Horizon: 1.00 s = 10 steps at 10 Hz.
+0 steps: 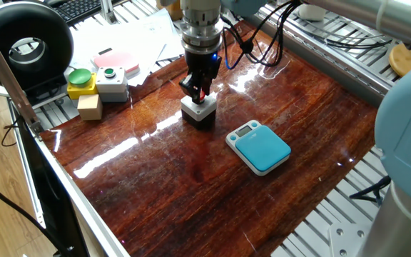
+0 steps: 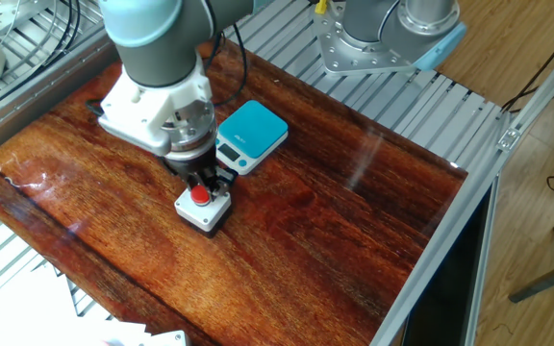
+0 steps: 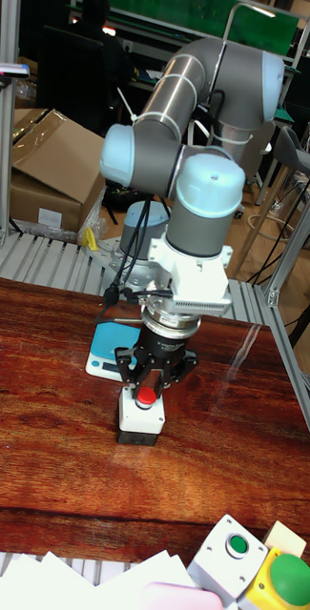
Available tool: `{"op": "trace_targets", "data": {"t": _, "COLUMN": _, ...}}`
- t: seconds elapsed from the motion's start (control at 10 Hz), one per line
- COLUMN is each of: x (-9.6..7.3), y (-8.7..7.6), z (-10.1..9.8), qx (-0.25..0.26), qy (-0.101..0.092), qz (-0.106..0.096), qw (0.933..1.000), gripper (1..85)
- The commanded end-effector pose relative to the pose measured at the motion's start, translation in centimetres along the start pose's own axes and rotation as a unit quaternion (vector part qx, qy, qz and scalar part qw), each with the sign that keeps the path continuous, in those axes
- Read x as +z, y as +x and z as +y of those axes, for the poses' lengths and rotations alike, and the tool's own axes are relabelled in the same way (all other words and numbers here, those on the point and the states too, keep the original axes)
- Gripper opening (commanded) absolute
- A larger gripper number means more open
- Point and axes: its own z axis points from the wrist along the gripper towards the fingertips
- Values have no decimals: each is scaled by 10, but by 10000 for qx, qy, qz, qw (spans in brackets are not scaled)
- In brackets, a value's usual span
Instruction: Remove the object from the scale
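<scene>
The object, a dark grey box with a light top and a red button, stands on the wooden table, off the scale. My gripper points straight down onto it, fingers partly open around the red button at its top. The scale, with a teal plate and white rim, lies bare a short way from the box. In the tall fixed view the arm hides part of the scale.
At the table's corner stand a yellow box with a green button, a grey box with a green button and a small wooden block. Papers and a pink disc lie behind them. Metal rails border the table.
</scene>
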Motion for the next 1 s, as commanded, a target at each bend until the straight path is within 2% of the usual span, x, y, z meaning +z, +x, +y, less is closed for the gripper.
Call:
{"op": "trace_targets", "data": {"t": 0.0, "x": -15, "y": 21, "z": -3, "qx": -177, "qy": -181, "qz": 364, "qw": 9990, "gripper": 433}}
{"op": "trace_targets", "data": {"t": 0.1, "x": -18, "y": 17, "z": 2, "qx": -144, "qy": -239, "qz": 319, "qw": 9991, "gripper": 443}}
{"op": "trace_targets", "data": {"t": 0.2, "x": -16, "y": 17, "z": 5, "qx": -175, "qy": -251, "qz": 331, "qw": 9990, "gripper": 490}}
{"op": "trace_targets", "data": {"t": 0.4, "x": -19, "y": 19, "z": 7, "qx": -116, "qy": -270, "qz": 319, "qw": 9991, "gripper": 487}}
{"op": "trace_targets", "data": {"t": 0.7, "x": -42, "y": 40, "z": 6, "qx": 151, "qy": -188, "qz": 308, "qw": 9992, "gripper": 393}}
{"op": "trace_targets", "data": {"t": 0.8, "x": -47, "y": 45, "z": 5, "qx": 284, "qy": -139, "qz": 280, "qw": 9991, "gripper": 357}}
{"op": "trace_targets", "data": {"t": 0.9, "x": -47, "y": 42, "z": 6, "qx": 355, "qy": -107, "qz": 286, "qw": 9989, "gripper": 290}}
